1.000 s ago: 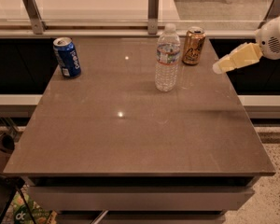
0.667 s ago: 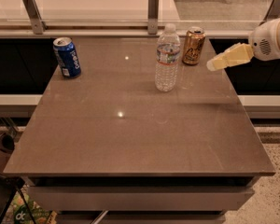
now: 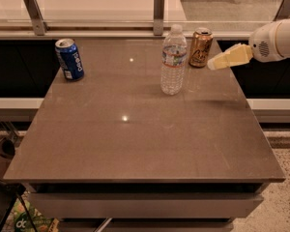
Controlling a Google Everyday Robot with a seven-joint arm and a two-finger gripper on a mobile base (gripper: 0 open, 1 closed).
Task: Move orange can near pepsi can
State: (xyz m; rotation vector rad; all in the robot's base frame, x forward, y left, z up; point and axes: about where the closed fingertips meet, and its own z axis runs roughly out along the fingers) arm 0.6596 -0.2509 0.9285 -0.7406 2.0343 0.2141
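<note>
My gripper (image 3: 213,64) hovering right of the water bottle (image 3: 173,62), whether parted or closed I cannot tell, orange can (image 3: 201,48) upright just right of the bottle and behind it, pepsi can (image 3: 69,59) upright well left of the bottle

One raised camera looks down across the table (image 3: 135,144), tool (image 3: 211,65) at upper right.

You have warm, rather dim light from overhead. Two small glare spots sit on the grey-brown glossy tabletop (image 3: 135,149). The pale yellow claw (image 3: 213,64), over the right rear edge just beside the golden-orange metal can (image 3: 201,47), throws a soft smeared shadow below it. The floor beyond is brighter.
</note>
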